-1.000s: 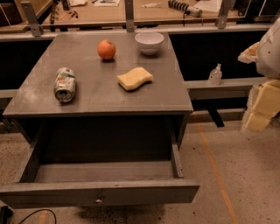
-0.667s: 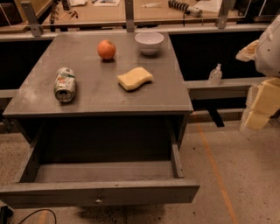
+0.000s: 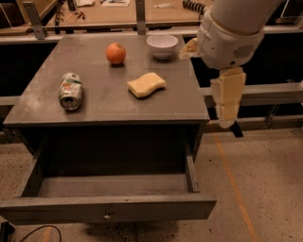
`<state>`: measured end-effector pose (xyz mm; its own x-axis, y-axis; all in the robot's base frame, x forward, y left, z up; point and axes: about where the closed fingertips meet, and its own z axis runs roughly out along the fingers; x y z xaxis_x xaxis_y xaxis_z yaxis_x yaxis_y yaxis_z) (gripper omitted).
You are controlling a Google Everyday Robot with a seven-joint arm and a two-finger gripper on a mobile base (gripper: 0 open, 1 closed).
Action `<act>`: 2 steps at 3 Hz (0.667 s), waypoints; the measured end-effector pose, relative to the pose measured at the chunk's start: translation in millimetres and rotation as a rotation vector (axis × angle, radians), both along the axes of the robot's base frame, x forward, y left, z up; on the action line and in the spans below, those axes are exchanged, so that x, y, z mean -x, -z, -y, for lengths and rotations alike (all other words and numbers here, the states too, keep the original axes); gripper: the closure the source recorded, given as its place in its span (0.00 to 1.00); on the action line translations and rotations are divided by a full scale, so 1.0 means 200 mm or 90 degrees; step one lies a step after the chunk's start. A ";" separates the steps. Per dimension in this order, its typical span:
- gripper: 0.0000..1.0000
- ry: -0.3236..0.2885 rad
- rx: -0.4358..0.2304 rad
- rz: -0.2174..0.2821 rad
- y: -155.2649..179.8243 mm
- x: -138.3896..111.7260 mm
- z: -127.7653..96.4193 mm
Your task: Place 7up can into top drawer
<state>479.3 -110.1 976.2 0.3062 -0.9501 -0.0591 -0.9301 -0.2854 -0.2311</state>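
The 7up can (image 3: 70, 90) lies on its side on the left part of the grey table top (image 3: 104, 106), its silver end toward the front edge. The top drawer (image 3: 109, 208) is pulled open below the table; its inside looks bare and its small knob is in the middle of the front panel. My gripper (image 3: 228, 120) hangs down off the right side of the table, beside its right front corner, far from the can and holding nothing that shows.
An orange (image 3: 116, 53), a white bowl (image 3: 162, 46) and a yellow sponge (image 3: 146, 84) sit on the table top. A wooden workbench (image 3: 118, 14) with tools runs behind. A rail (image 3: 265, 92) crosses at the right. Speckled floor lies at the right.
My arm has swung in from the right edge of the view toward the table's right side. The can, the other items and the drawer have not moved.
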 end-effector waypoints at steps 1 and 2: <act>0.00 -0.222 0.011 -0.015 0.09 -0.12 -0.40; 0.00 -0.277 0.012 0.005 0.09 -0.15 -0.43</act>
<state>509.0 -23.3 957.8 0.6790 -0.7332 -0.0382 -0.7201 -0.6549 -0.2290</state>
